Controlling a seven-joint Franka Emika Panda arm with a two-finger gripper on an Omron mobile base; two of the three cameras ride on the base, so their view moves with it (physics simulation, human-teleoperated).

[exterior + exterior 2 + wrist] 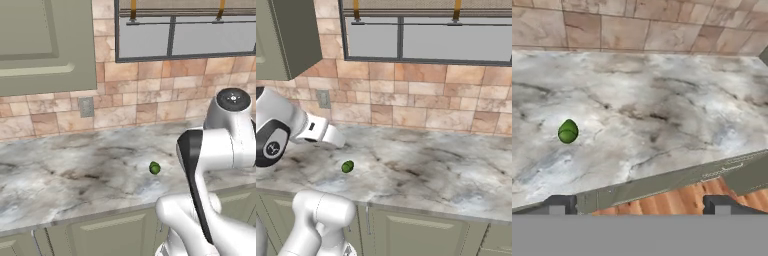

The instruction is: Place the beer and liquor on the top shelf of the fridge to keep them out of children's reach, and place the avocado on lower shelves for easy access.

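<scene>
Avocado (568,131) beyond open jaws, left

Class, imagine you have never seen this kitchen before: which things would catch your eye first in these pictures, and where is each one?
First, the avocado, a small green fruit alone on the marbled counter, well in from its front edge. Next, the robot's white arm, bulking large in the foreground, with its open gripper held back over the counter's front edge. Behind, a tan tiled wall rises to a window.
</scene>
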